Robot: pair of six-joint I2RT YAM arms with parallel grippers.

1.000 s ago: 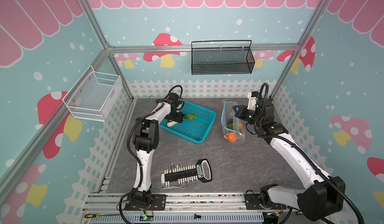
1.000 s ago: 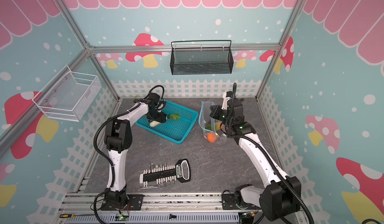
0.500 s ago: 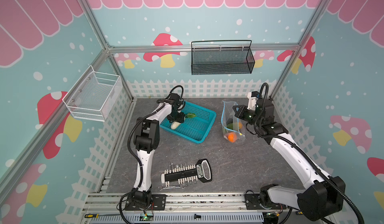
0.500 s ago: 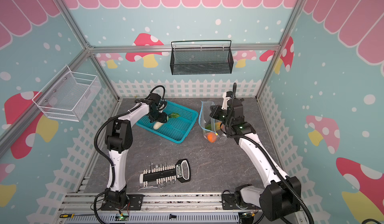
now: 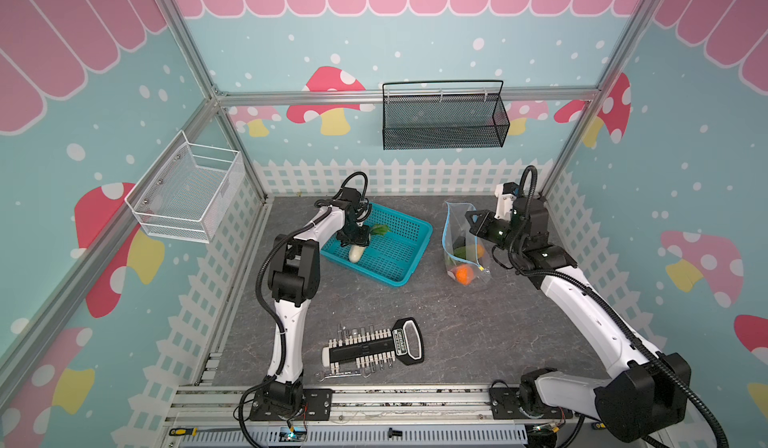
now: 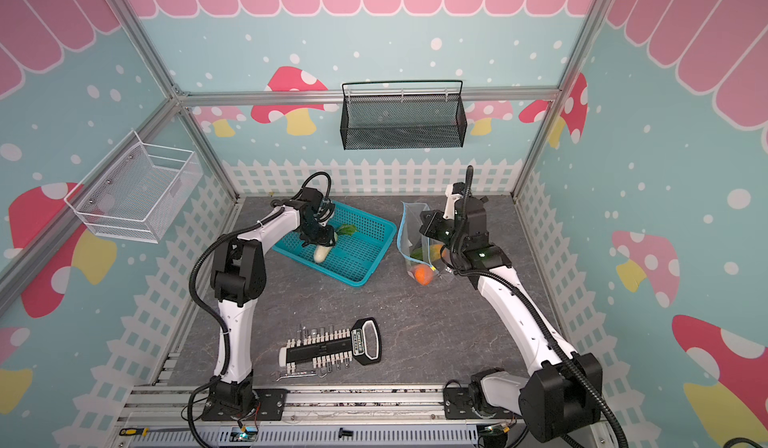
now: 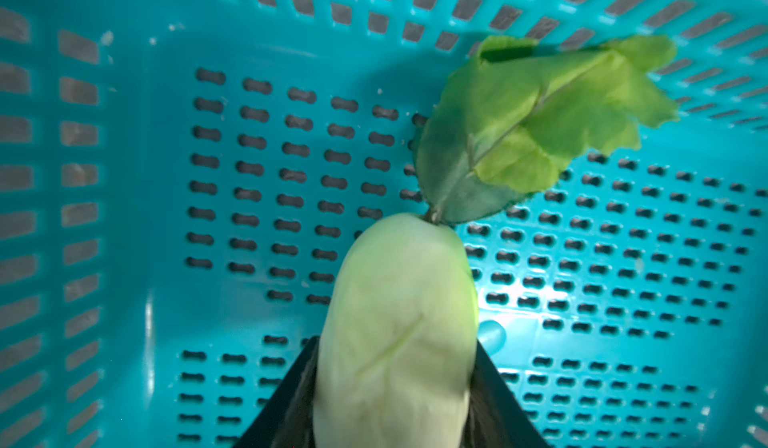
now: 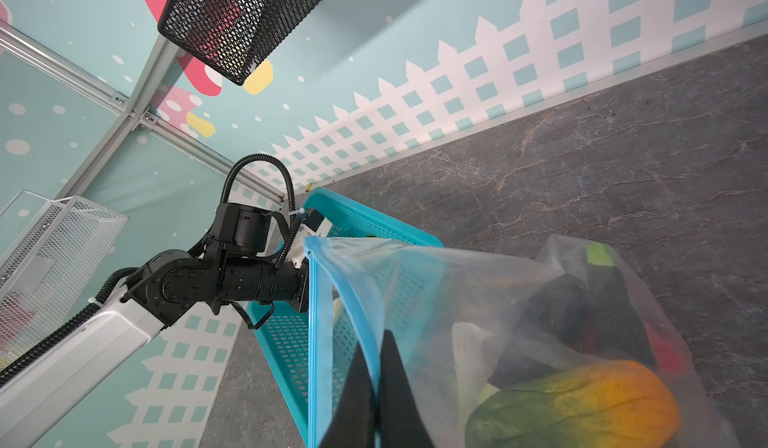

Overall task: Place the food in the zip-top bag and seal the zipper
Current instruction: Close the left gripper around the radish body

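Bare tabletop [image 5: 434, 285] is lying open between the teal basket [image 5: 386, 258] and the zip-top bag [image 5: 457, 225]. The basket's walls are hemming in the cabbage [image 5: 356, 252].

No writing can be read for certain. The black handle of the bit holder [image 5: 405, 339] lying on the counter [image 5: 478, 329] carries a short strip of pale lettering, visible in both top views but too small to make out.

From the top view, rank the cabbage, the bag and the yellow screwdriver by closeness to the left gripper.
1. Cabbage, between the left gripper's jaws.
2. Bag, off to the right.
3. Screwdriver, far front left.
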